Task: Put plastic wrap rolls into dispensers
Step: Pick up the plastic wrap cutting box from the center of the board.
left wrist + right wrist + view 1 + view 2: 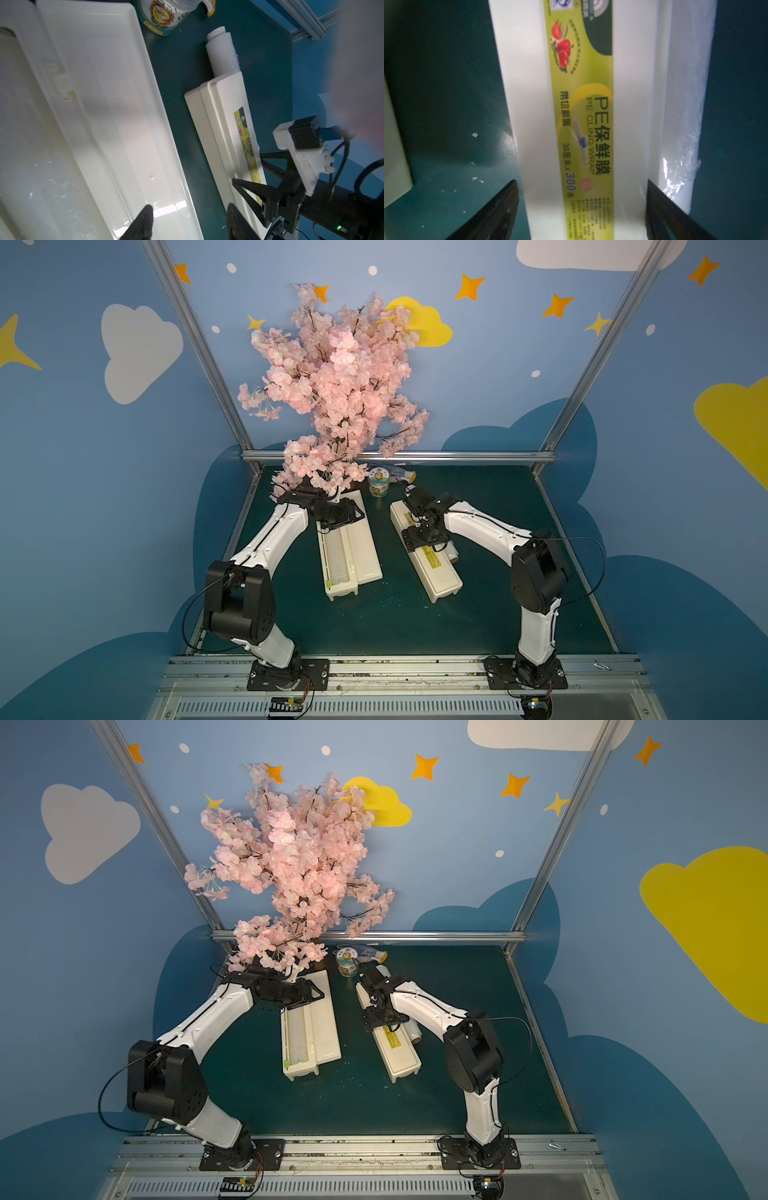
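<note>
The left dispenser (343,593) lies open, its lid (365,547) folded flat to the right, and a plastic wrap roll (338,560) rests in its trough. My left gripper (345,512) hovers over this box's far end. Its jaws (189,205) are open, with only the lid's rim below them and nothing gripped. The right dispenser (440,576) is closed, yellow label up. A second roll (451,551) lies on the mat against its right side, also seen in the right wrist view (685,104). My right gripper (581,181) is wide open above the closed box, a finger on each side.
A small round jar (378,485) stands at the back between the boxes, with a blue and white item with a yellow end lying behind it. A pink blossom tree (332,385) overhangs the back left, above my left wrist. A metal rail (399,456) bounds the far edge.
</note>
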You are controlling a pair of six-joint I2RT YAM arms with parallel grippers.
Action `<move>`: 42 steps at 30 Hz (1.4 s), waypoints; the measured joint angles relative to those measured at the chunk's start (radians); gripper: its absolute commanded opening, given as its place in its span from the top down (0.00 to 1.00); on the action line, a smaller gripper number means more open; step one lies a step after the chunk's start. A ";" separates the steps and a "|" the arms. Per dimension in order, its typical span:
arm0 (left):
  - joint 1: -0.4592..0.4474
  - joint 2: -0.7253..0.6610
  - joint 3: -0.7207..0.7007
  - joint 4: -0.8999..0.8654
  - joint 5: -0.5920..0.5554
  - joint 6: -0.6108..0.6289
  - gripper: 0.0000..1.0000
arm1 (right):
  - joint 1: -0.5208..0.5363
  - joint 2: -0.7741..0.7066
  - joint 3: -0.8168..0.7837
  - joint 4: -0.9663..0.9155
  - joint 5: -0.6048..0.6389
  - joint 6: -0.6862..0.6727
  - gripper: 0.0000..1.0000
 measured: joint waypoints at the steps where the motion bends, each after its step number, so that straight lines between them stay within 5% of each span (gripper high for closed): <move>1: -0.005 0.003 0.000 0.006 0.007 -0.003 0.42 | 0.010 0.009 0.009 -0.009 0.026 0.011 0.10; 8: -0.016 0.021 -0.005 0.020 0.035 -0.004 0.42 | 0.052 0.077 0.081 -0.084 0.153 0.066 0.10; 17: -0.008 0.021 -0.007 0.027 0.058 0.019 0.41 | 0.044 0.058 0.109 -0.104 0.100 0.045 0.10; 27: 0.036 0.021 -0.007 0.050 0.089 0.036 0.36 | -0.019 0.211 0.467 -0.119 0.038 -0.042 0.10; 34: 0.061 0.020 -0.013 0.076 0.109 0.040 0.36 | -0.040 0.390 0.611 -0.170 0.027 -0.094 0.10; 42: 0.080 0.020 -0.015 0.090 0.124 0.043 0.35 | -0.037 0.434 0.697 -0.228 0.063 -0.118 0.10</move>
